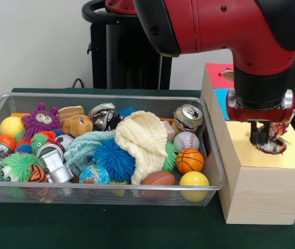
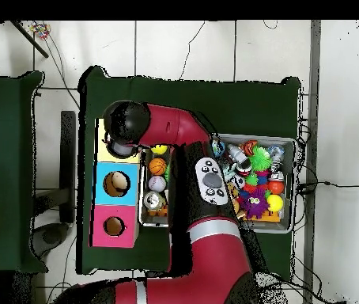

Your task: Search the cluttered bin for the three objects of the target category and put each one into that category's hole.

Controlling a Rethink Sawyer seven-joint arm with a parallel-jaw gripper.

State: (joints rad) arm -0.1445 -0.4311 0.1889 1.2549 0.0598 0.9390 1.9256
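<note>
My gripper (image 1: 260, 139) hangs low over the yellow top (image 1: 292, 155) of the pale wooden box at the right. It looks shut on a white rope bundle (image 1: 277, 140) flecked red, blue and yellow, which sits right at the box top. The hole's rim shows around the bundle, under the gripper. The silver wire-mesh bin (image 1: 111, 96) stands to the left, full of toys; no other rope bundle shows in it. In the overhead view the arm's wrist (image 2: 126, 125) covers the yellow box (image 2: 103, 152), and the bin (image 2: 287, 142) lies partly under the arm.
A cream knitted cloth (image 1: 144, 137), spiky balls (image 1: 113, 158), a can (image 1: 188, 118), and small sports balls (image 1: 190, 161) fill the bin. The blue-topped box's hole (image 2: 116, 184) and the red-topped box's hole (image 2: 114, 226) lie beside the yellow one.
</note>
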